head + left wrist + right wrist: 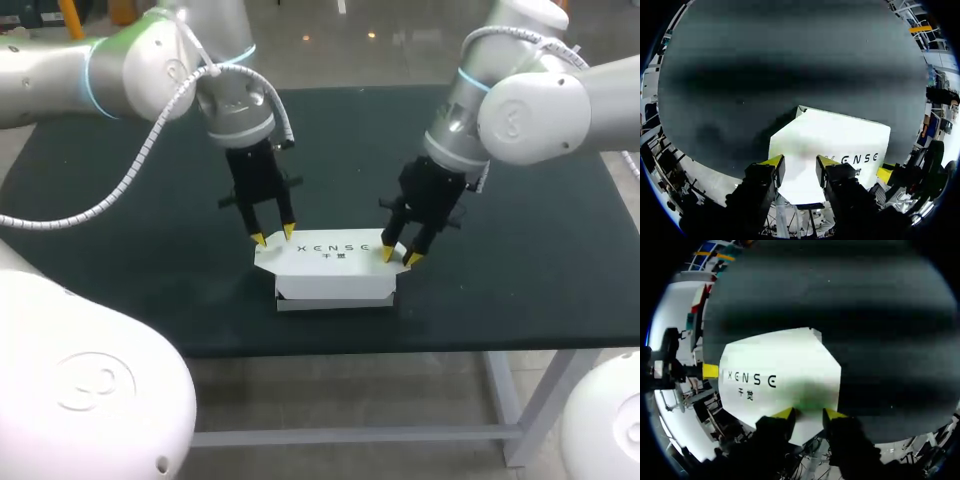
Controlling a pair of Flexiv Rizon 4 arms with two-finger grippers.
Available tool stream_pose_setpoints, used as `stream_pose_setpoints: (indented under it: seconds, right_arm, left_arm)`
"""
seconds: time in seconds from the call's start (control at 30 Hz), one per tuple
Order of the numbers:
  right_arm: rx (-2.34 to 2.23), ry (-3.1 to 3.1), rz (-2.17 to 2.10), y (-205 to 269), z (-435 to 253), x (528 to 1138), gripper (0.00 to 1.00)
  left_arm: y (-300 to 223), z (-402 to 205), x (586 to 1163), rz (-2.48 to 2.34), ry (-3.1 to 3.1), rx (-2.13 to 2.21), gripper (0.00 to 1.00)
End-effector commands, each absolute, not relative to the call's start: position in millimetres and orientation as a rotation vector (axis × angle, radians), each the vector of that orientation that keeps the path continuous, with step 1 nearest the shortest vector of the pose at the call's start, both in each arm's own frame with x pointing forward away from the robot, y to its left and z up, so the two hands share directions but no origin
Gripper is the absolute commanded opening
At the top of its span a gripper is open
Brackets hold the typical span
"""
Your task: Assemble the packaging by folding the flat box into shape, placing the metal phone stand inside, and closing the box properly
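The right end effector rests on the white box [335, 272] in the head view, and the left one hovers just above it. The box sits near the front middle of the dark surface [120, 290], with its lid down over the body. The left end effector [273, 236] has its yellow tips a little apart just above the lid's rear left corner. The right end effector [397, 256] has its tips likewise apart on the lid's right end. Neither clamps anything. The metal phone stand is not visible, and I cannot tell whether it is inside. The lid overhangs the body and looks slightly skewed. Uneven pressing from the two sides could, I judge, twist it and leave the front flap outside the body rather than tucked in.

From the left wrist, the left end effector [800, 165] shows its fingers separated over the near edge of the box [835, 140], with nothing gripped between them. Pushing this close to the edge could slide the light carton across the surface or crumple the corner.

From the right wrist, the right end effector [809, 414] has its tips spread over the angled end of the box [780, 360]. Too steep a press there could fold that end flap the wrong way. It could also slip off the card and strike the surface.
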State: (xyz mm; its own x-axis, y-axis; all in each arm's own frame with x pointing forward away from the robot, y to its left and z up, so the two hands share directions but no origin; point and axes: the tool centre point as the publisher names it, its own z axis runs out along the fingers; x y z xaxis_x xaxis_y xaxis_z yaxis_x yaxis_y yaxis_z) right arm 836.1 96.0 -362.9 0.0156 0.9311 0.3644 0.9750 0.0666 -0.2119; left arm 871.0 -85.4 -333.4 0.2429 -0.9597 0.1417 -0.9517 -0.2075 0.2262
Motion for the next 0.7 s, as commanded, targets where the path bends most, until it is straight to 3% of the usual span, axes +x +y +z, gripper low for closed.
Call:
stream_pose_setpoints:
  seconds: [0.03,0.7]
  right_arm:
    - [-1.893,-1.944,-0.138,96.1,-362.5,836.6,0.42]
    - [-1.893,-1.9,-0.114,99.7,-367.5,833.8,0.42]
  left_arm:
    - [-84.3,-335.6,865.4,-0.039,-1.786,2.261,0.43]
    - [-83.3,-352.2,849.6,0.004,-1.815,2.256,0.45]
